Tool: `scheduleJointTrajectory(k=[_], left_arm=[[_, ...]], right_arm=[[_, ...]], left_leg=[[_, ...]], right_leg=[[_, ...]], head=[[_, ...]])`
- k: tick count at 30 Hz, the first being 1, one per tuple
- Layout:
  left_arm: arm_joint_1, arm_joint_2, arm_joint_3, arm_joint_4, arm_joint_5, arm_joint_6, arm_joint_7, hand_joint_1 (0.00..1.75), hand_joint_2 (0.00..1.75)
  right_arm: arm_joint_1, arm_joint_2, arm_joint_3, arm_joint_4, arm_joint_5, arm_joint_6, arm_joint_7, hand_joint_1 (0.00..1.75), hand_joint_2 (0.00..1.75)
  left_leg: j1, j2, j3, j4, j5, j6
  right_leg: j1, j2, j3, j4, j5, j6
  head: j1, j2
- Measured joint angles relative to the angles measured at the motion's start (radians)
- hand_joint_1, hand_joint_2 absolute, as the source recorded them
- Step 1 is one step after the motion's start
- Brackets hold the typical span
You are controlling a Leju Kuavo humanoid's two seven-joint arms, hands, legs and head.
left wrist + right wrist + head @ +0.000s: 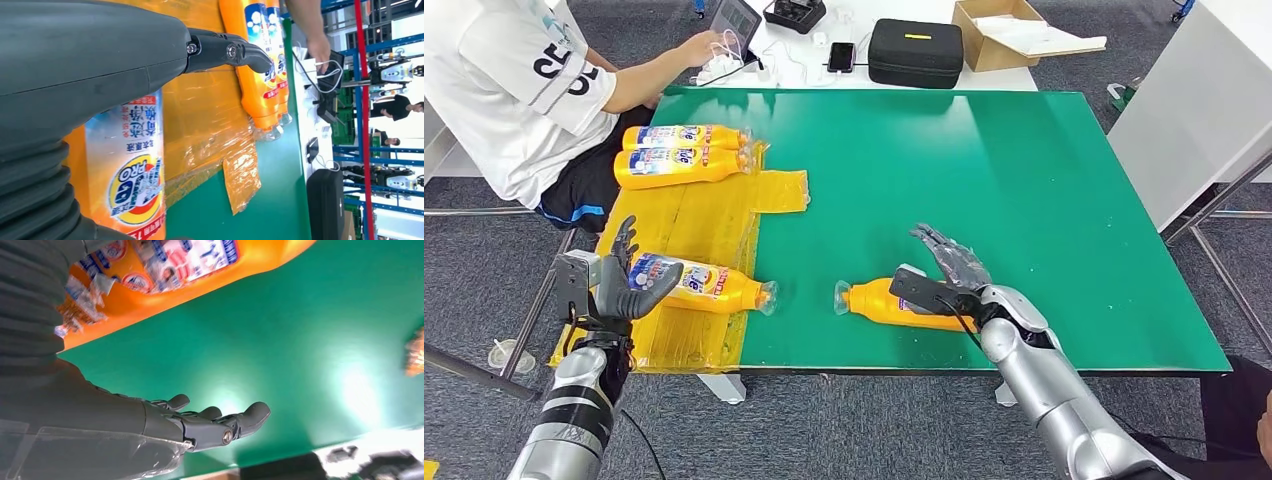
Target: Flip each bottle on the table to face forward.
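Observation:
Several orange detergent bottles lie on their sides on the green table (pixel 1024 180). Two of them (pixel 682 152) lie together at the far left on a yellow plastic sheet (pixel 694 220), also seen in the left wrist view (pixel 260 75). A third bottle (pixel 709 284) lies label-up at the sheet's near edge. My left hand (pixel 624 280) is at its base, fingers spread upward and thumb by the label (pixel 135 170). The fourth bottle (pixel 879 303) lies near the front edge. My right hand (pixel 949 265) is open over its base end, fingers (pixel 220 425) apart; its label (pixel 175 260) shows.
A seated person (pixel 514 80) at the far left reaches to a tablet on a white desk behind the table. A black case (pixel 914 50) and a cardboard box (pixel 1004 35) stand there. A white table (pixel 1194 110) is at the right.

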State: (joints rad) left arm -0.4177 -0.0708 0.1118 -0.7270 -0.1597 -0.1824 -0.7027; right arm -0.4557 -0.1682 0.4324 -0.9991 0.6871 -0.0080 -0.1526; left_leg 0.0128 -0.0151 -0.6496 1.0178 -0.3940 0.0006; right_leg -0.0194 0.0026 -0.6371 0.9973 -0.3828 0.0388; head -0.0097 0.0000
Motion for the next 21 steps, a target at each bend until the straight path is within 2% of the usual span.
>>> scheduleJointTrajectory(k=[11,21], left_arm=[[0.006,-0.009,-0.023,-0.027,-0.006,0.026,0.0,0.0,1.75],[0.006,-0.009,-0.026,-0.027,0.0,0.03,0.0,0.0,1.75]], right_arm=[[0.051,0.02,0.005,-0.075,-0.037,-0.014,-0.049,0.0,1.75],[0.056,-0.009,0.02,-0.084,-0.053,0.094,-0.021,0.0,1.75]], left_leg=[[0.0,0.0,-0.005,0.0,0.0,0.0],[0.0,0.0,-0.006,0.0,0.0,0.0]], right_leg=[[0.0,0.0,-0.005,0.0,0.0,0.0],[0.0,0.0,-0.007,0.0,0.0,0.0]], head=[[0.0,0.0],[0.0,0.0]])
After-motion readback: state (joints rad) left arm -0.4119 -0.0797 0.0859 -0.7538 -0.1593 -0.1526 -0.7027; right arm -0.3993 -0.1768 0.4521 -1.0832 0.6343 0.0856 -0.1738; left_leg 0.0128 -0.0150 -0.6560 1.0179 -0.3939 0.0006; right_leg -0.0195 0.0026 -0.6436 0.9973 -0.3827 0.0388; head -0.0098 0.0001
